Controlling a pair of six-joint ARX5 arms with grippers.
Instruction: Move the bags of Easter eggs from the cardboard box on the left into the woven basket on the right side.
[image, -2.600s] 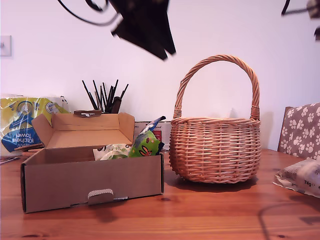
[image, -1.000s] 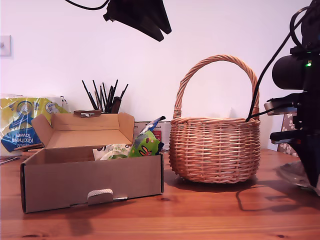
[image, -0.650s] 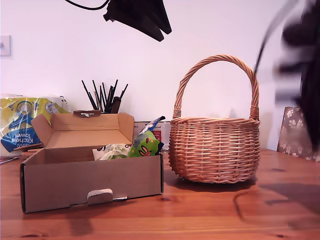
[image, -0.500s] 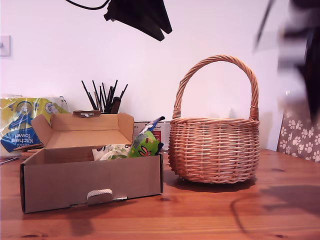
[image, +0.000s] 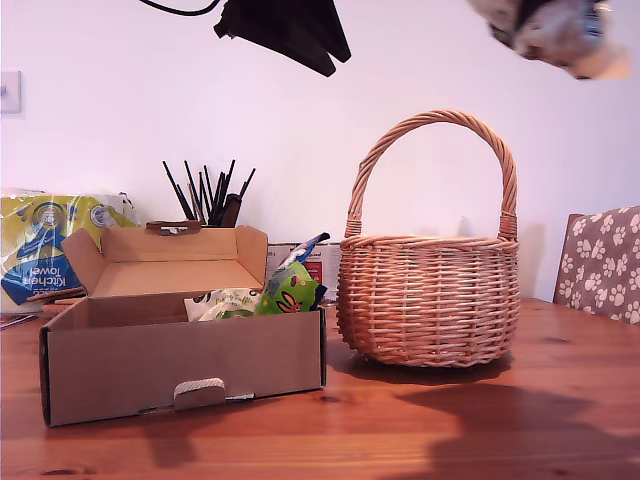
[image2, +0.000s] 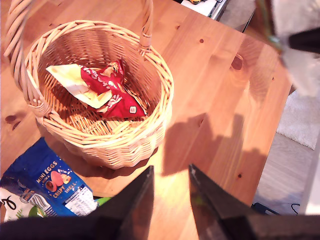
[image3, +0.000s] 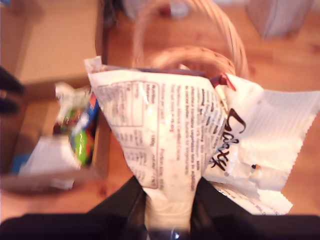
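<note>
Just lifted: my second gripper (image3: 167, 200) now clamps a white bag (image3: 165, 135) high above the woven basket (image: 430, 295). Drop comes next. My first gripper (image2: 170, 192), fingers apart & empty, hangs over the basket; other bags (image: 265, 295) still in the cardboard box (image: 185, 365).

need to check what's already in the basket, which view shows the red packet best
The first wrist view: it looks down into the woven basket at the red packet. The exterior view's basket wall hides the packet; the second wrist view is blurred, blocked by the white bag.
</note>
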